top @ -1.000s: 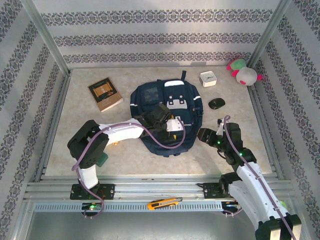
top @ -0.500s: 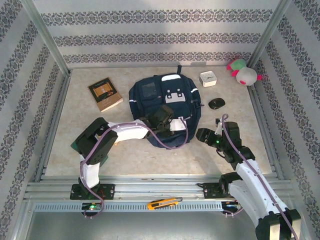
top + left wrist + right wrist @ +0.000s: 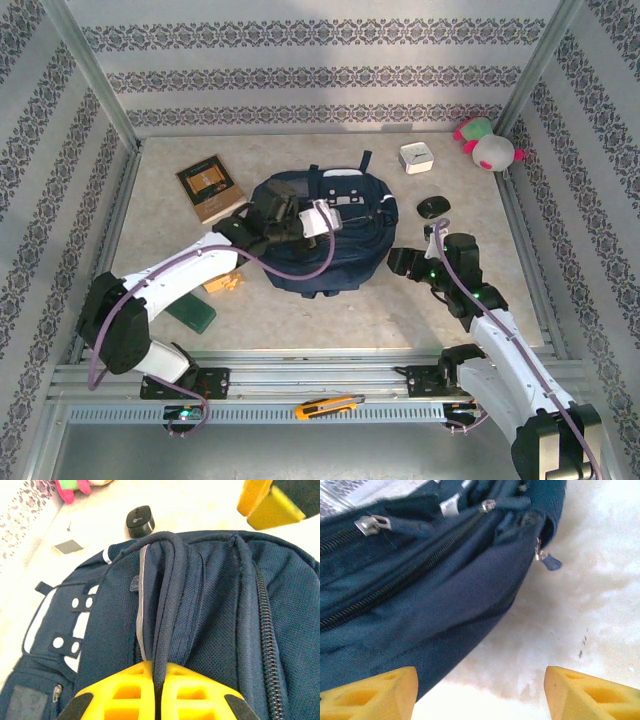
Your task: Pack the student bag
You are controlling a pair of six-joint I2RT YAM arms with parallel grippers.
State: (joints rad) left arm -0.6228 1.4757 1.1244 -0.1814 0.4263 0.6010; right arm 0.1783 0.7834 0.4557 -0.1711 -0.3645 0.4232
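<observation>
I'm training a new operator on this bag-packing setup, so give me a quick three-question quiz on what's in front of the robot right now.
1. True or false: the left gripper is shut on a strap of the bag.
2. In the top view, what lies on the table left of the bag? A. a mouse B. a book C. a knife
3. Fill in: the right gripper, beside the bag's zipped side, has its jaws ___.

Key: 1 true. 2 B. 3 open.
</observation>
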